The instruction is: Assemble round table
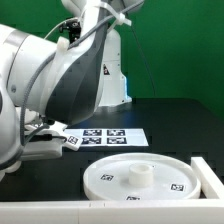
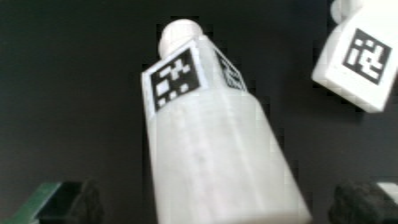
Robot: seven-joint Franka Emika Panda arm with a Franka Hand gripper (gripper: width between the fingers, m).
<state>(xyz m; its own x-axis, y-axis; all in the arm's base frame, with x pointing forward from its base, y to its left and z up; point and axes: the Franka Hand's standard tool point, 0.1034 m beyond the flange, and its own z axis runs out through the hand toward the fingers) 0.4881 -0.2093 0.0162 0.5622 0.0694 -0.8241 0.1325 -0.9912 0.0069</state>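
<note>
The large rimmed round disc [image 1: 137, 178] lies flat on the black table with a short hub in its middle. My gripper [image 1: 47, 146] is low over the table at the exterior view's left, mostly hidden by the arm. In the wrist view the white cylindrical leg [image 2: 199, 130] lies on the table between my fingers, its square tag facing the camera. My gripper [image 2: 210, 205] is open, with a dark gap between the leg and each finger. A second white tagged part [image 2: 365, 62] lies just beyond the leg; I cannot tell its full shape.
The marker board [image 1: 112, 137] lies behind the disc. A white piece [image 1: 206, 172] sits at the exterior view's right edge, cut off. A low white wall [image 1: 45, 211] runs along the front. The arm's white base [image 1: 110, 75] stands at the back.
</note>
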